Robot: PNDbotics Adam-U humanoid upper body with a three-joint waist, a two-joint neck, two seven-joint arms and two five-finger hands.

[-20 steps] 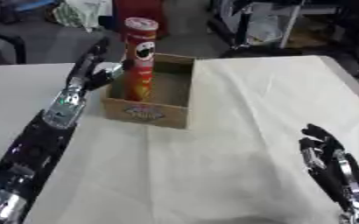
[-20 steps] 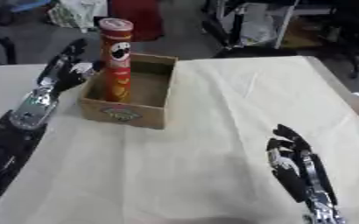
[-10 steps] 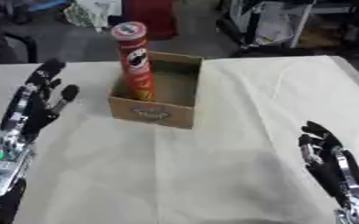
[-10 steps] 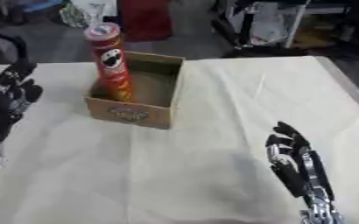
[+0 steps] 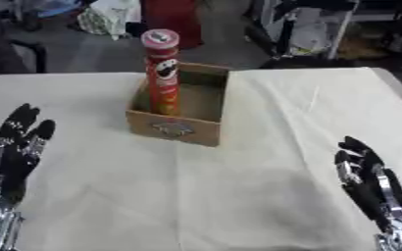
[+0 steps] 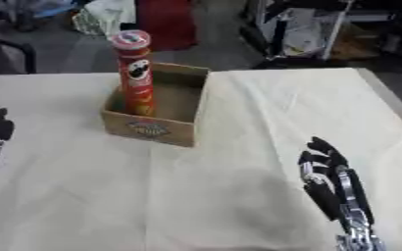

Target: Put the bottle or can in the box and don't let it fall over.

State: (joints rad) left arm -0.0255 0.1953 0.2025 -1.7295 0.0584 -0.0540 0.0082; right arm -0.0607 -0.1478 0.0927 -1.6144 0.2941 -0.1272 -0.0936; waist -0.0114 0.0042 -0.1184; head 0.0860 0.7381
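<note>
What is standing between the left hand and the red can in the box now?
Nothing visible does. The left hand is open near the lower left, and only bare cloth-covered table lies between it and the cardboard box. The red can stands upright inside the box, by its left wall.

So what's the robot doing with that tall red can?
Right now nothing is touching it. The tall red can stands upright inside the cardboard box, near the box's left wall, on the cloth-covered table. The robot's left hand is open at the lower left, away from the box, and its right hand is open at the lower right, fingers up. The can looks placed and is not tipping.
</note>
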